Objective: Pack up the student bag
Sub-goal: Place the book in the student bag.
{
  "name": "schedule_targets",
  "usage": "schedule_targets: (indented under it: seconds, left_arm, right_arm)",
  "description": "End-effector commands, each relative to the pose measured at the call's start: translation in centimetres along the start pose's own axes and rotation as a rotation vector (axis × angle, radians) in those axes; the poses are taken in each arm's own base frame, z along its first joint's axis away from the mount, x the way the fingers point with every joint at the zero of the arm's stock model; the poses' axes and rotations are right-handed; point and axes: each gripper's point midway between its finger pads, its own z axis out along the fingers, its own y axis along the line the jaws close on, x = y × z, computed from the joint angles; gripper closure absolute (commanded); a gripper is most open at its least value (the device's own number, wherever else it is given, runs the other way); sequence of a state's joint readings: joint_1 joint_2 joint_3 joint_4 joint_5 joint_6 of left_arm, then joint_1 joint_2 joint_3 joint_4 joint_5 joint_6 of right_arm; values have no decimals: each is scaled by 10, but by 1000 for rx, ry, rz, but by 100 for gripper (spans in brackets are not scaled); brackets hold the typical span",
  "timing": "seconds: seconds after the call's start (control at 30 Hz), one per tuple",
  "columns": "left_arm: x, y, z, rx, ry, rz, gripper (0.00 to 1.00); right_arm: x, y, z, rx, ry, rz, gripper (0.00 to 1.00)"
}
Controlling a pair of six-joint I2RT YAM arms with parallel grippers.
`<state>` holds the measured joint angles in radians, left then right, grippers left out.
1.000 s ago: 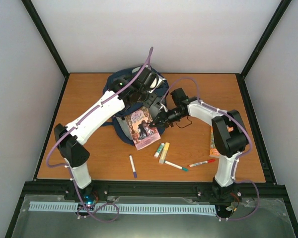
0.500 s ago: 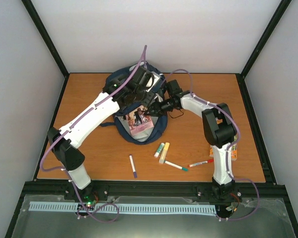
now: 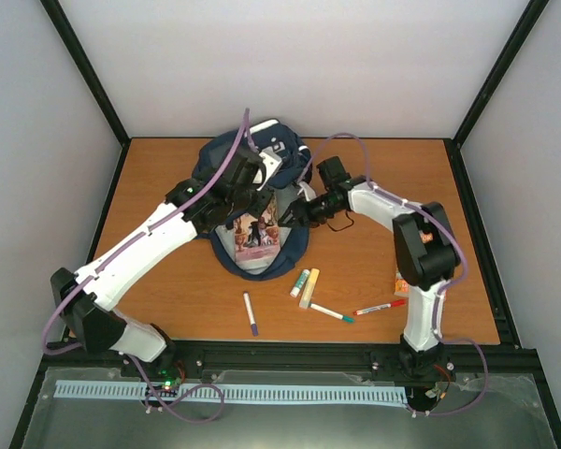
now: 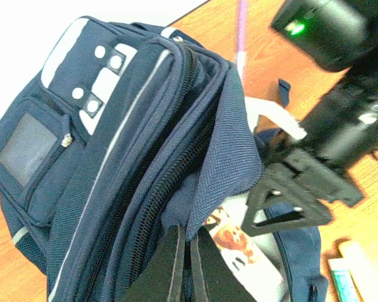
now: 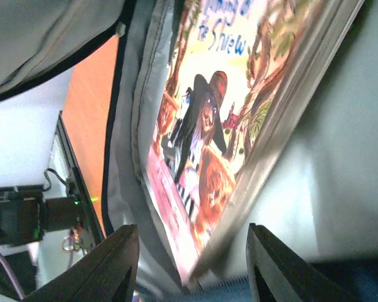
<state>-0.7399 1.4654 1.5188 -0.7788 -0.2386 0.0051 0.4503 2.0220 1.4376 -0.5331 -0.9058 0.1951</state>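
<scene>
purple marker (image 3: pixel 251 313) and red marker (image 3: pixel 381 306) loose on the bench (image 3: pixel 402 178) near the front edge. behind them, mid-bench, student bag (image 4: pixel 138 157) with its mouth open, picture book (image 5: pixel 208 145) lying inside on grey lining. right jaws open, straddling the book's corner. left jaws clamped on the bag's navy flap edge, flap raised.

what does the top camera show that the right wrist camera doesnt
Only the top view: the whole bag, the pens on the table, and the left gripper at the bag's flap. Only the right wrist view: cover art of the book up close and the right gripper open astride the book's edge. Both: the book inside the bag and the bag's grey lining.
</scene>
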Motion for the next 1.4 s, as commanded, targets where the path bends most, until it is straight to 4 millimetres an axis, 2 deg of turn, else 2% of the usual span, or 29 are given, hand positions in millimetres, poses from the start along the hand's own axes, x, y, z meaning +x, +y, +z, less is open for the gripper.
schedule_targets:
  seconds: [0.0,0.13,0.3,0.43,0.6,0.77,0.9,1.0,1.2,1.37]
  left_arm:
    - [-43,14,-34,-44,-221,-41,99]
    - [-35,14,-28,-27,-216,-90,99]
    - [-27,18,-22,-5,-204,-171,99]
    - [-21,21,-15,2,-182,-211,99]
    - [-24,25,-25,5,-209,-225,99]
    - [-25,33,-32,-25,-223,-232,99]
    - [-23,39,-37,-59,-228,-235,99]
    - [-23,43,-41,-74,-241,-237,99]
    - [-22,44,-45,-78,-247,-234,99]
    - [-22,46,-47,-88,-253,-232,99]
  right_arm:
    - [4,30,-31,94,-67,-223,50]
    - [26,44,-42,184,-57,-402,51]
    - [64,47,-33,312,14,-659,62]
    - [84,51,-22,445,53,-919,71]
    - [78,65,-4,608,95,-1204,77]
    - [58,83,16,662,132,-1328,79]
    - [54,87,37,694,178,-1421,79]
    - [58,89,55,707,218,-1483,74]
    - [60,76,79,741,297,-1510,46]
    - [54,59,90,790,343,-1490,44]
